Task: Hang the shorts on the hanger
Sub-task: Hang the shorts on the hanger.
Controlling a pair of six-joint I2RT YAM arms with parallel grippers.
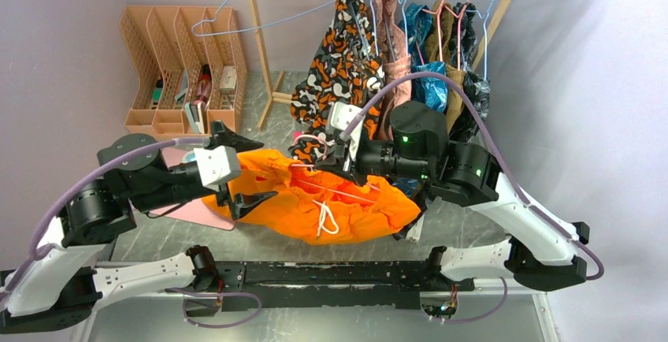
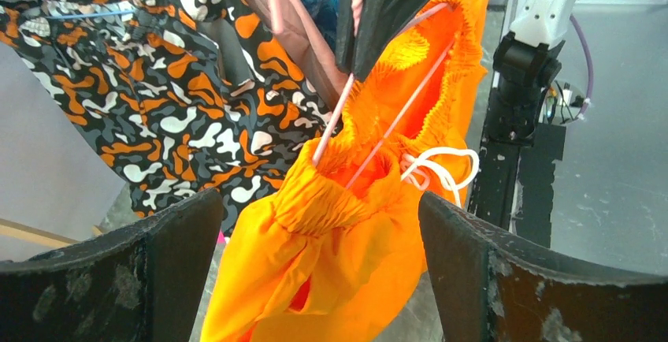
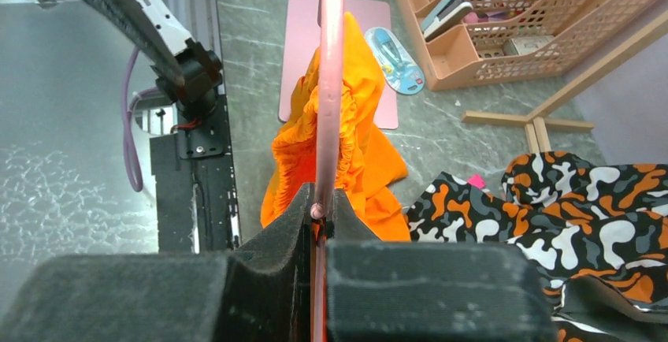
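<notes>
Left gripper point(image 1: 246, 167) fingers fill the near view, spread wide and empty, flanking the shorts point(image 1: 315, 204); contact cannot be confirmed. Shorts hang above the table point(image 1: 488, 224) between both arms, with the waistband bunched along the hanger point(image 3: 329, 82) and the legs drooping. Long axis runs across the table, from right arm toward left. Right gripper point(image 3: 319, 208) is clamped tight on the pink wire. Assessment: fabric light, limp, liable to slide; best taken at the elastic waistband. Drawstring point(image 2: 441, 170) dangles loose.
</notes>
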